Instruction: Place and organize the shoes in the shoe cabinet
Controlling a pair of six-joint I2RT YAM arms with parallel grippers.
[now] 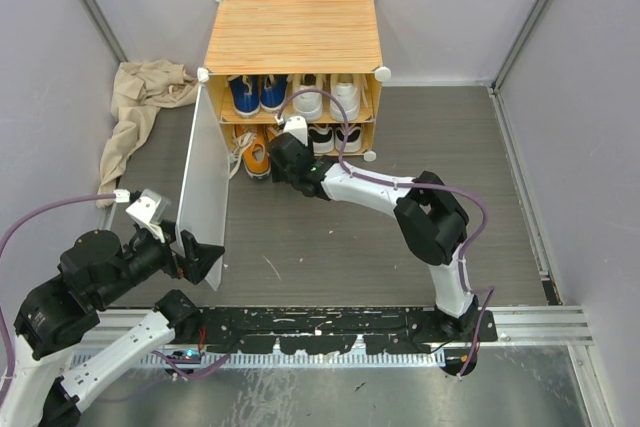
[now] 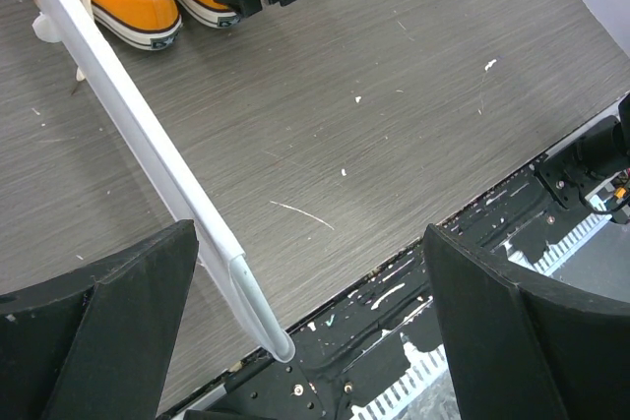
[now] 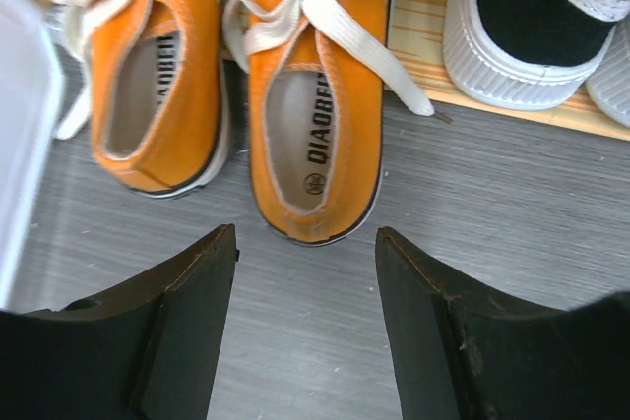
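Observation:
The shoe cabinet [image 1: 293, 35] stands at the back with its pale door [image 1: 203, 187] swung open toward me. Blue shoes [image 1: 255, 93] and white shoes [image 1: 327, 97] sit on the upper shelf. Black shoes [image 1: 335, 137] sit lower right. The orange shoes [image 1: 257, 155] lie at the lower left opening, heels out on the floor. My right gripper [image 1: 285, 162] is open just behind the right orange shoe's [image 3: 310, 105] heel, not touching it; the other orange shoe [image 3: 157, 95] lies to its left. My left gripper [image 2: 310, 331] is open, with the door's free edge [image 2: 148, 145] near its left finger [image 2: 98, 322].
A beige cloth [image 1: 140, 107] lies crumpled on the floor left of the cabinet. Grey walls close in on both sides. A black mounting rail [image 1: 330, 327] runs along the near edge. A black shoe's heel sits on the wooden shelf right of the orange pair.

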